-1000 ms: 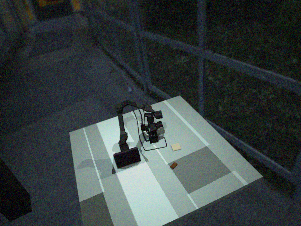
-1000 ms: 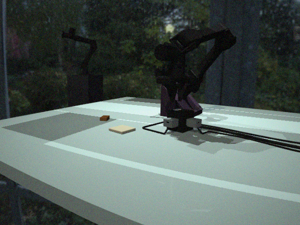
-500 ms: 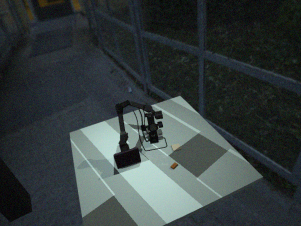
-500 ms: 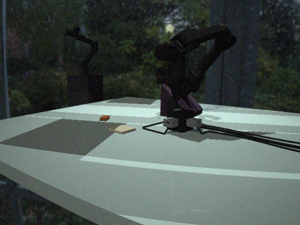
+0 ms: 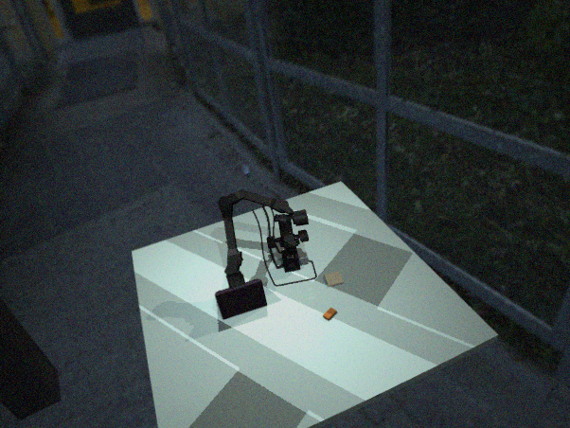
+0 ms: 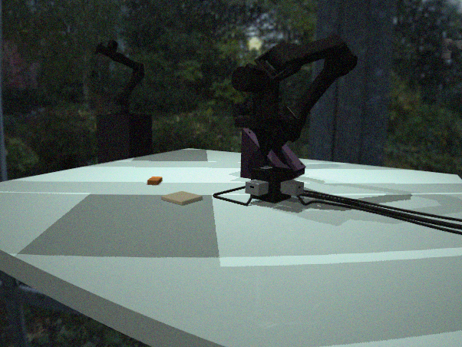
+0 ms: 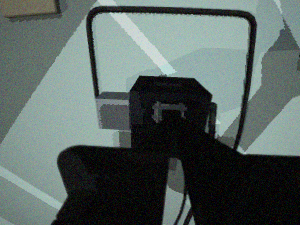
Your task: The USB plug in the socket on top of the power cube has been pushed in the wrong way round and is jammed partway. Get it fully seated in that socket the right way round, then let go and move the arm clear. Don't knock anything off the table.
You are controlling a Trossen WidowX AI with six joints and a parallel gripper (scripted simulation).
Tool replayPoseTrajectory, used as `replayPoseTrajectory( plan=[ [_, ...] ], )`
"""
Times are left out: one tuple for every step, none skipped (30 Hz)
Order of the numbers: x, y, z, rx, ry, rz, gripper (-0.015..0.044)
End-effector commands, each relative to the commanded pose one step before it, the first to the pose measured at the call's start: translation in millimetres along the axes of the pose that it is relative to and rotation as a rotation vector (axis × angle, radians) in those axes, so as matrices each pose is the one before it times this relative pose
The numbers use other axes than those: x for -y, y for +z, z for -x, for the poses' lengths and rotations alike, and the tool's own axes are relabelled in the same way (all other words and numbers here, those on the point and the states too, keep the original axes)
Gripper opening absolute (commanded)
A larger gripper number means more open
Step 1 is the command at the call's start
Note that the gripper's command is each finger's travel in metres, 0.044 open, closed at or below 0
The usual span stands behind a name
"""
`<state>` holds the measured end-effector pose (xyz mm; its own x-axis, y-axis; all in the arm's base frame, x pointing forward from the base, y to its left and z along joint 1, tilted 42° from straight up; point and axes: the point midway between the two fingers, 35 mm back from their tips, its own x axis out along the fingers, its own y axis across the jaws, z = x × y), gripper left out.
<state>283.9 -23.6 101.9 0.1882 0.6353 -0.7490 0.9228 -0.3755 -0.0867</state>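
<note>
- Dim glass walls and dark greenery ring a pale counter [image 5: 360, 350] marked with grey patches and white stripes; I am working from three views of it.
- My gripper [image 7: 172, 121] is clenched low over the power cube [image 7: 170, 106], and I judge it is grasping the plug [image 6: 273, 187]. In the wrist view the two dark fingers meet just below the cube's top face.
- I see the cube near the middle of the counter, with a pale metal socket frame [image 7: 169, 110] showing on top. The plug itself is mostly hidden by my fingers, so I cannot tell how deep it sits.
- I expect the plug to be small, light and rigid, with smooth sides that could slip if I pull at an angle. I judge the best hold to be low on its body, across the flat faces.
- I reckon the jam means a straight upward pull, since rocking could bend the thin metal tongue.
- Stiff black cable [image 7: 170, 11] loops away from the cube and will resist twisting, so I think the half turn should be slow.
- Lying well apart from the cube are a tan tile [image 5: 334, 278] and an orange block [image 5: 329, 313]. I judge them to be light and easy to knock off.
</note>
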Motion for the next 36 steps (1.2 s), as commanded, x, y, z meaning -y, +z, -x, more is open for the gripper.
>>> replayPoseTrajectory(
  plan=[
    [-0.38,-0.14,2.80,0.00051,0.00124,0.0038,0.0000],
    [0.00,0.01,0.67,0.00003,0.00000,0.0000,0.0000],
    [0.00,0.01,0.67,0.00003,0.00000,0.0000,0.0000],
    [0.00,0.01,0.67,0.00003,-0.00001,0.0000,0.0000],
    [0.00,0.01,0.67,0.00003,-0.00001,0.0000,0.0000],
    [0.00,0.01,0.67,0.00003,-0.00001,0.0000,0.0000],
    [0.00,0.01,0.67,0.00003,-0.00001,0.0000,0.0000],
    [0.00,0.01,0.67,0.00003,-0.00001,0.0000,0.0000],
    [0.00,0.01,0.67,0.00003,-0.00001,0.0000,0.0000],
    [0.00,0.01,0.67,0.00003,-0.00001,0.0000,0.0000],
    [0.00,0.01,0.67,0.00003,-0.00001,0.0000,0.0000],
    [0.00,0.01,0.67,0.00003,-0.00001,0.0000,0.0000],
    [0.00,0.01,0.67,0.00003,-0.00001,0.0000,0.0000],
    [0.00,0.01,0.67,0.00003,-0.00001,0.0000,0.0000],
    [0.00,0.01,0.67,0.00003,-0.00001,0.0000,0.0000],
    [0.00,0.01,0.66,0.00003,-0.00001,0.0000,0.0000],
    [0.00,0.01,0.66,0.00003,-0.00001,0.0000,0.0000],
    [0.00,0.01,0.66,0.00003,-0.00001,0.0000,0.0000],
    [0.00,0.01,0.66,0.00003,-0.00001,0.0000,0.0000],
    [0.00,0.01,0.66,0.00003,-0.00001,0.0000,0.0000],
    [0.00,0.01,0.66,0.00003,-0.00001,0.0000,0.0000],
    [0.00,0.01,0.66,0.00003,-0.00001,0.0000,0.0000],
    [0.00,0.01,0.66,0.00003,-0.00001,0.0000,0.0000],
    [0.00,0.01,0.66,0.00003,-0.00001,0.0000,0.0000],
    [0.00,0.01,0.66,0.00003,-0.00001,0.0000,0.0000],
    [0.00,0.01,0.66,0.00003,-0.00001,0.0000,0.0000],
    [0.00,0.01,0.66,0.00003,-0.00001,0.0000,0.0000],
    [0.00,0.01,0.66,0.00003,-0.00001,0.0000,0.0000],
    [0.00,0.01,0.66,0.00003,-0.00001,0.0000,0.0000],
    [0.00,0.01,0.66,0.00003,-0.00001,0.0000,0.0000],
    [0.00,0.01,0.66,0.00003,-0.00001,0.0000,0.0000],
    [0.00,0.01,0.66,0.00003,-0.00001,0.0000,0.0000],
    [0.00,0.01,0.66,0.00003,-0.00001,0.0000,0.0000],
    [0.00,0.01,0.66,0.00003,-0.00001,0.0000,0.0000],
    [0.00,0.01,0.66,0.00003,-0.00001,0.0000,0.0000],
    [0.00,0.01,0.66,0.00003,-0.00001,0.0000,0.0000]
  ],
)
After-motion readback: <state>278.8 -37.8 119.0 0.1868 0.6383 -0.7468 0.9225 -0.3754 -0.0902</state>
